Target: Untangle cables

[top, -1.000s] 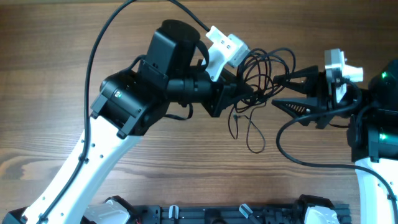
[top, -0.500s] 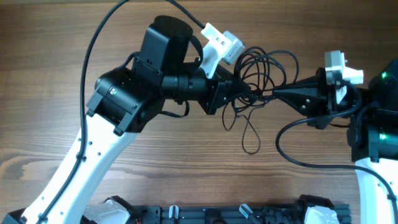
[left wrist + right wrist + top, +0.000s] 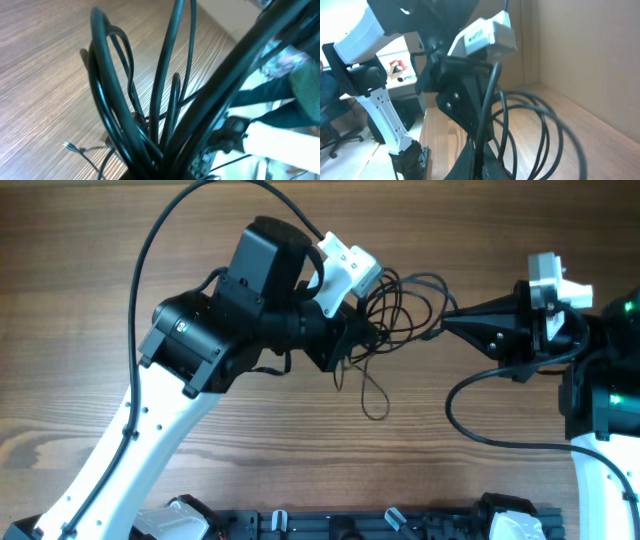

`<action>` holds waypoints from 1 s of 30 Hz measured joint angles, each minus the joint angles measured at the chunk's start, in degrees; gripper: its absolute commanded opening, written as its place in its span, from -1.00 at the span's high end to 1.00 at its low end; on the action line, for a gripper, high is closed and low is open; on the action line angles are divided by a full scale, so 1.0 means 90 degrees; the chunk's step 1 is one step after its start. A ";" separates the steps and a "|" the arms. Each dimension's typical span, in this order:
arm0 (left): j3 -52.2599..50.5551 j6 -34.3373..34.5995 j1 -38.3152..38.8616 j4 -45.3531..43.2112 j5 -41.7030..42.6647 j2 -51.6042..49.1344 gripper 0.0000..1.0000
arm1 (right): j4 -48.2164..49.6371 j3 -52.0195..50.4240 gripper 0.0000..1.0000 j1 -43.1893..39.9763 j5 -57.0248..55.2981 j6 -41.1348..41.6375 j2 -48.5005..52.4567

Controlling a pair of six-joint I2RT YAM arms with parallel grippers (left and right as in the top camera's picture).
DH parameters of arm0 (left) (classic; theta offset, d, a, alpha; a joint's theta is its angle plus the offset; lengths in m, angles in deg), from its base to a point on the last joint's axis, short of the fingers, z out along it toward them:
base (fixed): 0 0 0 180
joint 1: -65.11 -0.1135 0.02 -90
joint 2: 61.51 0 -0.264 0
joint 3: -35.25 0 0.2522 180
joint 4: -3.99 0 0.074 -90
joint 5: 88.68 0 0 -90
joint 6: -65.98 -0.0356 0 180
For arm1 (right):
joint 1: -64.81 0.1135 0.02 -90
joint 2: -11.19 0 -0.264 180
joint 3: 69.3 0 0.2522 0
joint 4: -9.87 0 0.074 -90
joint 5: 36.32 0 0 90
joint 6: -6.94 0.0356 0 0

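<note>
Closest to the robot's side, a black rail (image 3: 330, 525) runs along the edge of the wooden table (image 3: 80, 240); the white lower parts of both arms come up from there. A little further in, one thin loop (image 3: 373, 395) of the cables (image 3: 400, 300) trails over the wood toward the robot. Past that, the two claws face each other with a gap between them near the middle. The left gripper (image 3: 365, 335) points right and is closed tight on the cables; in its wrist view the black wires bunch together right at the camera and fan out upward, and a tiny plug end (image 3: 67, 145) sticks out low on the left. The right gripper (image 3: 440, 323) points left, its fingers pinched to a sharp tip on one wire; it sits a little way from the left claw. Furthest out, the rest of the cables curl in loose rings between the two claws, by the white camera box (image 3: 345, 268) on the left wrist.
</note>
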 measured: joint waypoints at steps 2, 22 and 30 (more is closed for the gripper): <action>0.0000 -0.0267 0.0000 0.0204 -0.0061 0.0000 0.92 | 0.0104 0.0000 0.91 0.0002 -0.0029 0.0243 0.0000; 0.0005 -0.1545 0.0248 0.1030 -0.0192 -0.0005 0.92 | -0.1059 0.0000 -0.93 0.0000 -0.2839 0.1382 0.0012; 0.0005 -0.0962 0.0260 0.0668 -0.0731 -0.0005 0.92 | -0.1484 0.0000 -0.94 0.0000 -0.2475 0.1202 0.0012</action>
